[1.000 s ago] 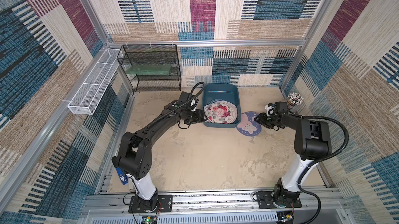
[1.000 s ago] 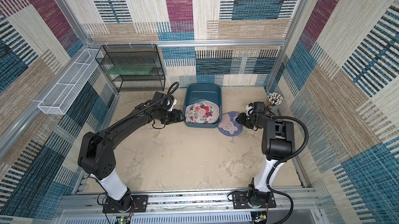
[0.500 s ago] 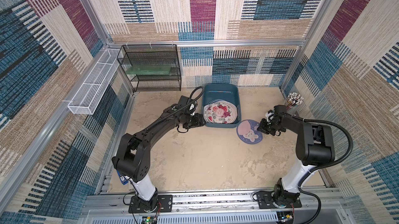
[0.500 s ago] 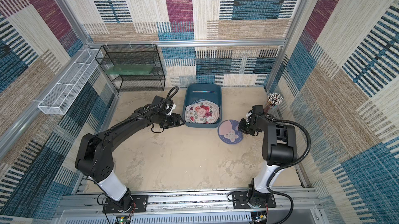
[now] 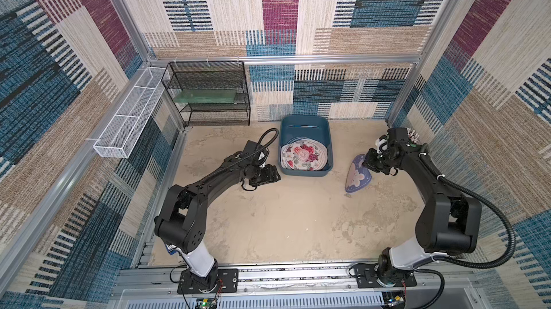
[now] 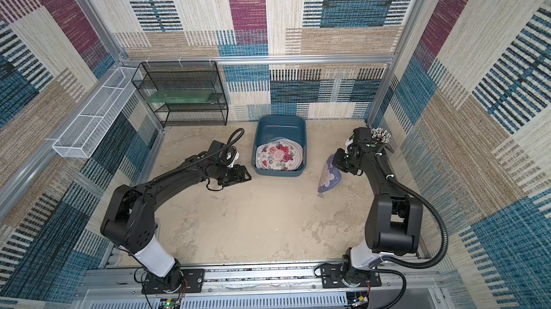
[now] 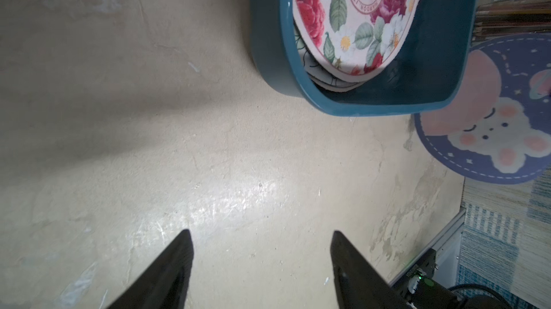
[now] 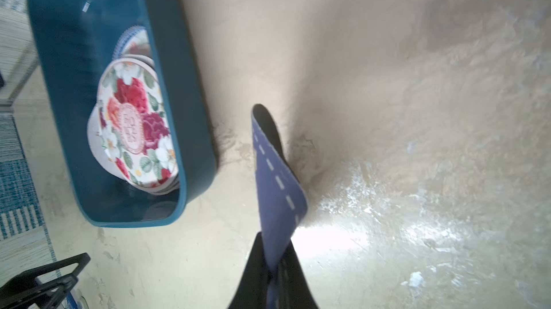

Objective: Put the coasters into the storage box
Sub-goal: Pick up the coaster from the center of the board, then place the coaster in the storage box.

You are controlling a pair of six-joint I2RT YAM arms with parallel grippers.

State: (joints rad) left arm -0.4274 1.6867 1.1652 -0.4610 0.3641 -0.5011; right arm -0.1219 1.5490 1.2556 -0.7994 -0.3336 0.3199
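Here, your right gripper (image 8: 272,262) was clamped on the rim of the blue cartoon-animal coaster (image 8: 277,179), both jaws pressed tight on the thin mat. The coaster stood steeply tilted, almost on edge, with its printed face turned toward the box. You could not tell from the top views whether its low free rim touched the table (image 5: 283,218) or hung just clear.

Next out, on the robot's left of that hand, lay the storage box (image 5: 305,172). It was near the coaster but apart from it, with a strip of bare table between, and its long axis ran away from the arm bases. By my judgement, the carry called for was a short sideways one: up over the side wall nearest the hand, then levelling the mat.

Inside the box, the floral coaster (image 5: 304,155) topped a stack crowded toward the near end.

Beyond the box's other side wall, your left gripper (image 7: 261,232) hovered spread and empty by the near corner. The right arm was the one with the mat in hand.
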